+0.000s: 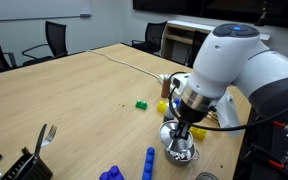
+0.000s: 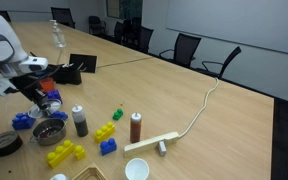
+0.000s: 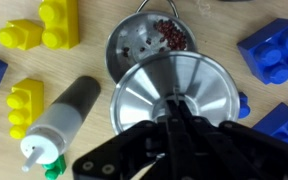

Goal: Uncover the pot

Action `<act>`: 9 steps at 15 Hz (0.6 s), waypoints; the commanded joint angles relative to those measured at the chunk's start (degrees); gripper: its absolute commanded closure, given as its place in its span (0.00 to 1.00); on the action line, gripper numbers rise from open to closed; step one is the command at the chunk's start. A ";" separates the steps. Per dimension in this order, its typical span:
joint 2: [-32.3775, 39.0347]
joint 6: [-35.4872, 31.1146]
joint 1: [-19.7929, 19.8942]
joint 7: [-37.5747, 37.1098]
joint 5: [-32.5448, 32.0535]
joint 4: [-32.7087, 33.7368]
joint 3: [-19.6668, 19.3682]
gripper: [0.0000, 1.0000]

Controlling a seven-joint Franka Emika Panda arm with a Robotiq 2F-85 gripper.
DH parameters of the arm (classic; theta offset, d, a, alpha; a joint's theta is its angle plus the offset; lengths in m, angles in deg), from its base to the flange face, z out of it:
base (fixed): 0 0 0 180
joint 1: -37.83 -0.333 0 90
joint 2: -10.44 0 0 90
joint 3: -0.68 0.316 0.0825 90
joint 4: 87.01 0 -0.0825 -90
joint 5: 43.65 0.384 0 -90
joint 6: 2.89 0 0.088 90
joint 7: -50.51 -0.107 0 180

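On the table [image 3: 84,60] among blocks [image 3: 44,25], the pot [image 3: 144,45] sits half uncovered. The gripper [image 3: 174,112] is clamped on the raised lid [image 3: 199,90], which overlaps the pot; carrying it clear remains.

I am in an office meeting room. A long table [image 1: 74,85] of pale wood runs the length of it, far bigger than one person's desk, and it shows in both exterior views. Black swivel chairs [image 2: 187,47] with mesh backs stand along its far side and at its end, pushed in or turned a little away. A whiteboard [image 1: 34,8] hangs on the wall behind the chairs, and a dark panel [image 1: 184,6], perhaps a screen, is mounted high on the wall beside it. A pale cable [image 2: 206,105] trails across the table to its edge. The walls are plain, grey-blue in an exterior view, and the floor is dark
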 commanded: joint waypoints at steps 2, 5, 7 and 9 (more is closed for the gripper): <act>3.69 9.54 3.64 9.32 -5.94 11.15 4.09 0.99; 9.00 11.40 7.71 19.18 -5.61 19.31 7.04 0.99; 13.31 12.50 10.58 24.67 -5.37 24.46 8.05 0.99; 18.09 14.43 13.28 29.72 -5.63 30.14 8.68 0.99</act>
